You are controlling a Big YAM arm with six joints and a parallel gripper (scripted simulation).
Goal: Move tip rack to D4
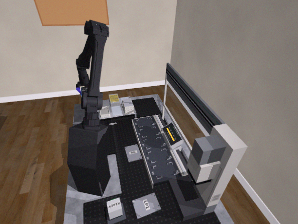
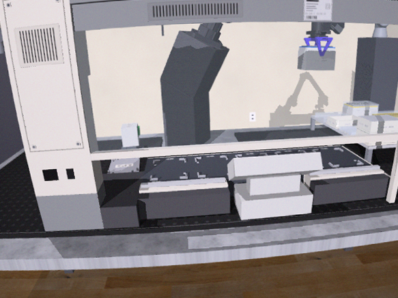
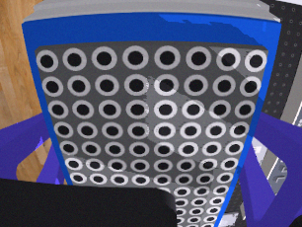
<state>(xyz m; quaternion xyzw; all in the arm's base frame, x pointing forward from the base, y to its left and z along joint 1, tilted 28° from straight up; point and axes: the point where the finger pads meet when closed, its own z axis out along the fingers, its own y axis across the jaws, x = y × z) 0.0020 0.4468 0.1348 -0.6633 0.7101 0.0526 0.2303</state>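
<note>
My gripper point(image 2: 318, 46) is shut on a tip rack point(image 2: 317, 59) and holds it high in the air, above and left of the shelf point(image 2: 359, 121). In the wrist view the rack point(image 3: 154, 126) has a blue plate, and pale rings on a grey field fill every place I can see. The purple fingers clamp its two long sides. I cannot tell whether a clear cover is on it. In the top view the arm hides the rack and only a blue bit of the gripper point(image 1: 79, 89) shows. The deck point(image 1: 156, 148) with its corner brackets holds nothing.
The shelf point(image 1: 117, 107) holds a rack with a yellow plate point(image 1: 114, 98) and several pale boxes. The RG nest point(image 1: 134, 154), the LP1 plate point(image 1: 146, 205) and the READY button point(image 1: 114, 207) lie on the black table. The instrument's frame and head point(image 1: 207, 156) stand over the deck's right side.
</note>
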